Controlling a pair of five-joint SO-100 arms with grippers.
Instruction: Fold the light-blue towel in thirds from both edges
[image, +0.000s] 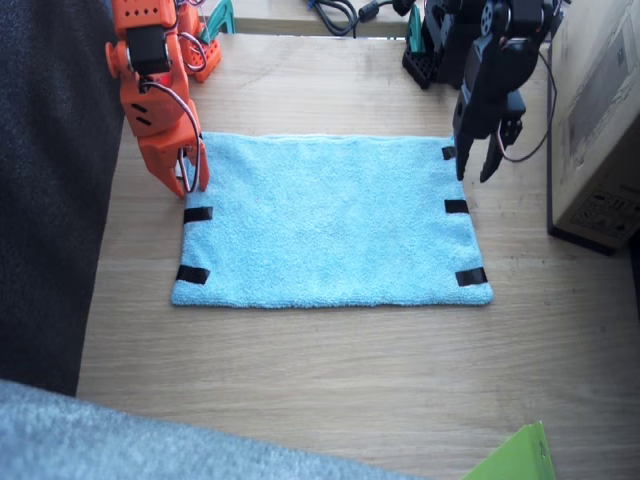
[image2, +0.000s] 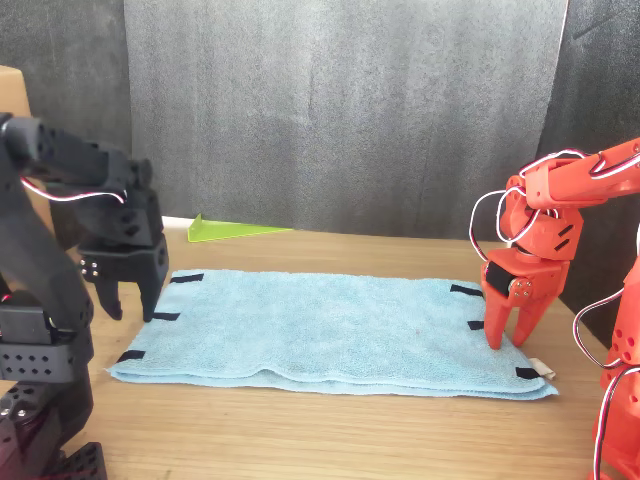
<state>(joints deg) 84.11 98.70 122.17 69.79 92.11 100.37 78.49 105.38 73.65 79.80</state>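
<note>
Claws (image: 478, 172) (image: 192, 170) over towel (image: 330, 220), box (image: 600, 110) beside.

I have the towel (image: 330, 222) lying flat at the middle of the surface (image: 330, 380), short edges to left and right. The right claw (image: 190, 170) stands at the towel's far left corner, tips down at the cloth. The left claw (image: 478, 165) hangs over the far right corner, just above the edge. A box (image: 600, 110) sits right of the towel. A flat sheet (image: 515, 458) lies at the near right.
</note>
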